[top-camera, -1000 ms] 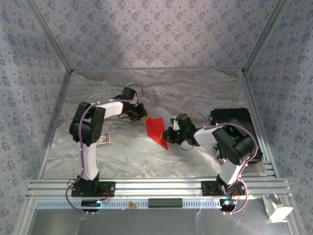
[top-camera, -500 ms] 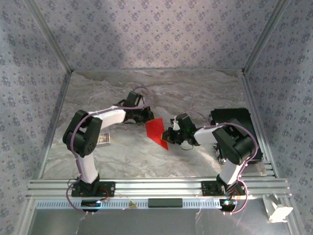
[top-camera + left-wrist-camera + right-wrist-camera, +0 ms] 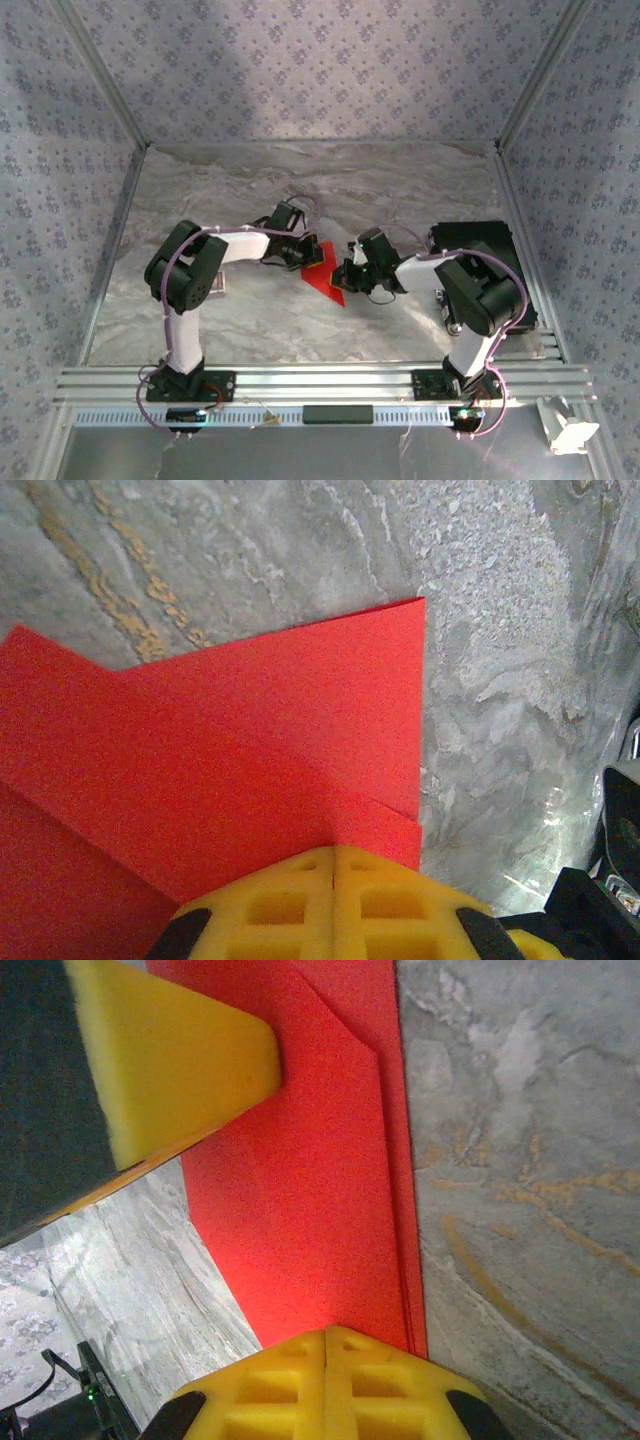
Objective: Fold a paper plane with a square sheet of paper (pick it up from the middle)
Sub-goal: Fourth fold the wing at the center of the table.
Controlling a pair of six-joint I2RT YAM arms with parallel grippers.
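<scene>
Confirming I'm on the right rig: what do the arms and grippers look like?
Left arm and right arm: white links, black joints, looping lilac cables. Fingers: yellow, moulded with square recesses.

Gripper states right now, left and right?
Left gripper: closed, tips at the folded red paper, no grip visible.
Right gripper: closed, tips at the same paper, no grip visible.

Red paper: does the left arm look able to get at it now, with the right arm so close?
Likely yes. The left gripper, shut, has its tips on the folded red paper; the right gripper, also shut, sits at the opposite edge, not blocking it.
</scene>
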